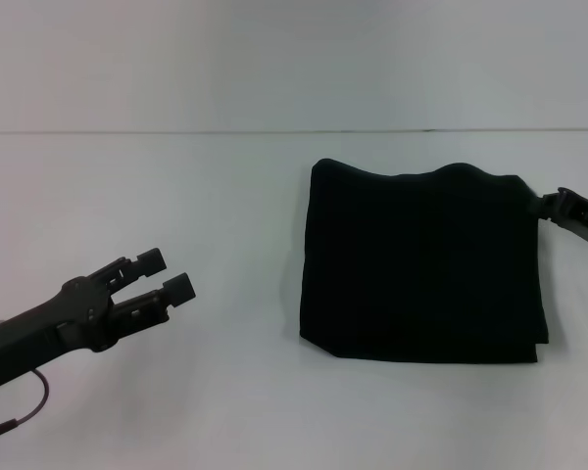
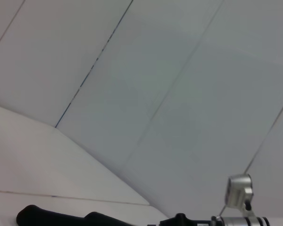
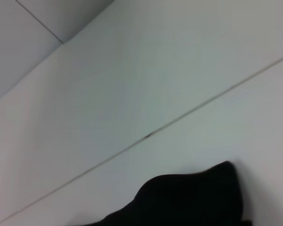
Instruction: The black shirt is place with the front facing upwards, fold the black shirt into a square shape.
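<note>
The black shirt (image 1: 423,262) lies folded into a rough square on the white table (image 1: 225,392), right of centre. No lettering or label shows on it. My right gripper (image 1: 550,207) is at the shirt's far right corner, touching its edge; only its tip shows. The right wrist view shows a corner of the shirt (image 3: 188,200) on the table. My left gripper (image 1: 172,275) is open and empty, held over the table's left side, well apart from the shirt. The left wrist view shows a thin strip of the shirt (image 2: 61,218) and my right gripper (image 2: 238,207) far off.
A pale wall (image 1: 294,59) stands behind the table's far edge. A thin cable (image 1: 24,411) hangs under my left arm at the near left.
</note>
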Controlling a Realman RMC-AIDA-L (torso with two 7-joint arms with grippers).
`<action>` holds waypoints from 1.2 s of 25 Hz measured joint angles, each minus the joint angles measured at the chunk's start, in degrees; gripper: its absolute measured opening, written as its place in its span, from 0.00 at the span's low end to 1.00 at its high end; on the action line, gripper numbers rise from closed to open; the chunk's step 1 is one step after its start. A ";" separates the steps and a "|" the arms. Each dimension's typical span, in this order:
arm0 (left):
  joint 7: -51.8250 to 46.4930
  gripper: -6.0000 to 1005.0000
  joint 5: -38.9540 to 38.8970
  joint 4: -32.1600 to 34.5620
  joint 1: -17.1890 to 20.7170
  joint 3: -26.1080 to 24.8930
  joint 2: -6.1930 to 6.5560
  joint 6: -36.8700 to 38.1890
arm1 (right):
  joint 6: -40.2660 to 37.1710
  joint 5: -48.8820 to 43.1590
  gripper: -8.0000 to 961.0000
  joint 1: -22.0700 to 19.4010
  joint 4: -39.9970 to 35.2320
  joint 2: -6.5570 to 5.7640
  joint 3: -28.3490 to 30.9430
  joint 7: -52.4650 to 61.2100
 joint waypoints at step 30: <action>-14.12 0.90 0.00 -2.44 -7.80 0.08 -0.04 -7.89 | -28.73 7.19 0.98 -13.90 1.92 4.00 10.94 -63.05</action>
